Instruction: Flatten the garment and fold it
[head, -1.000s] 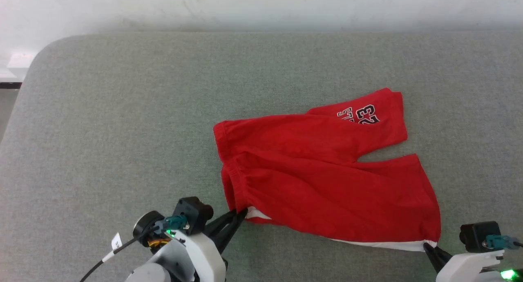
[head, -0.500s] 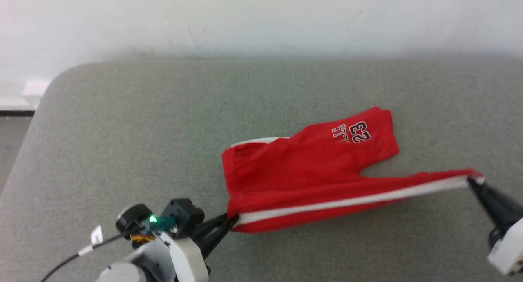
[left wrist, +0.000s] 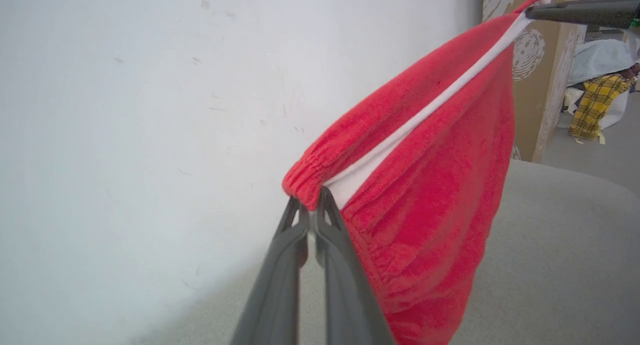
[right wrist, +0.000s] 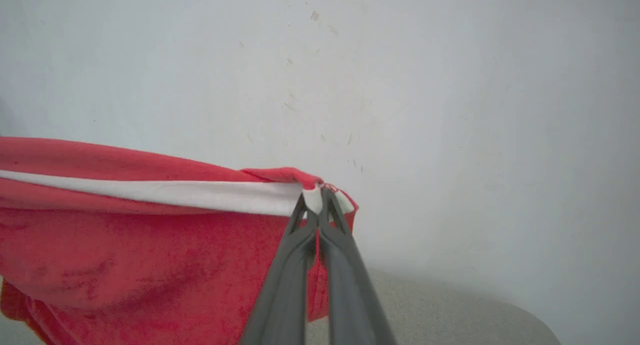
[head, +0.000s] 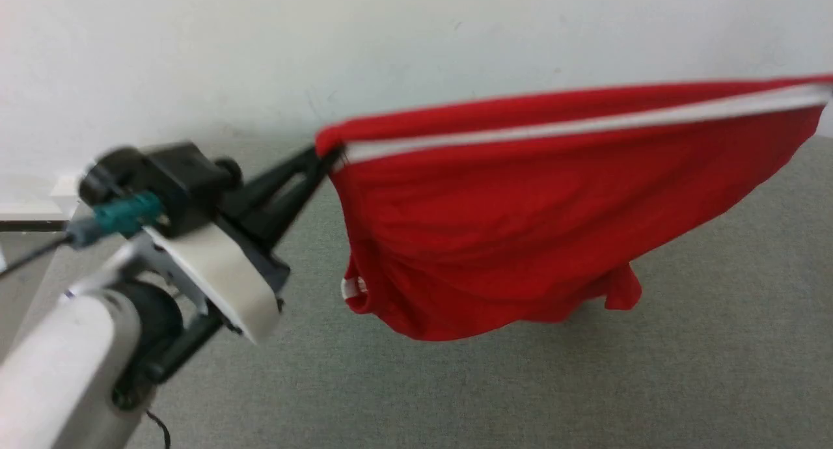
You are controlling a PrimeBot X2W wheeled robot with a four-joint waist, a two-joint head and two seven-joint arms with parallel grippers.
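Now, nearest the head camera at about 9 o'clock, the left gripper (head: 325,155) is pinched tight on the gathered waistband corner of the bright red soft shorts with white side stripes (head: 520,241). The right gripper (right wrist: 317,199) is likewise clamped on the stripe's hem end, off toward 2 o'clock. Half a second ago most of the shorts lay on the grey fabric-covered table (head: 586,384) with just that edge raised; now they hang as a sagging sheet from the taut stripe, before the white wall (head: 228,58), and the camera has tilted up.
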